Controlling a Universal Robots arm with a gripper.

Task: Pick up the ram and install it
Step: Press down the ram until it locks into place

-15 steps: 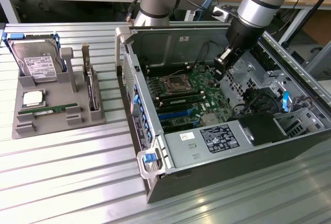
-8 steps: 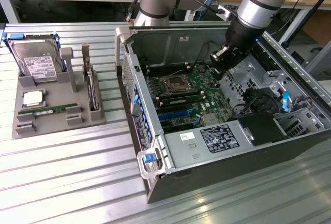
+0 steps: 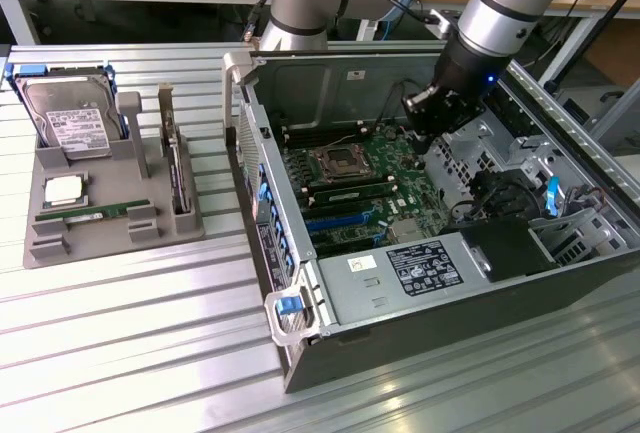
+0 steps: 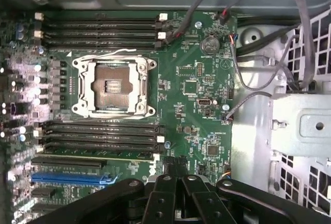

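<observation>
A ram [image 3: 92, 215], a thin green stick with a white label, lies flat in the front slot of the grey holder tray [image 3: 45, 248] at the exterior view's left. My gripper [image 3: 426, 119] hangs inside the open computer case [image 3: 400, 333], above the motherboard's far right part and far from that ram. In the wrist view the gripper [image 4: 173, 190] shows as black links drawn close together, shut with nothing in it. Below it lie the motherboard [image 4: 196, 87], the bare CPU socket [image 4: 113, 87] and two banks of long black memory slots [image 4: 101, 30] [image 4: 101, 138].
The tray also carries a silver hard drive [image 3: 68, 118], a CPU chip [image 3: 62, 190] and an upright expansion card [image 3: 175, 158]. Inside the case sit loose cables [image 4: 248, 69], a metal drive cage [image 3: 480, 153] and the power supply [image 3: 395, 278]. The arm [image 3: 505, 3] reaches in from behind.
</observation>
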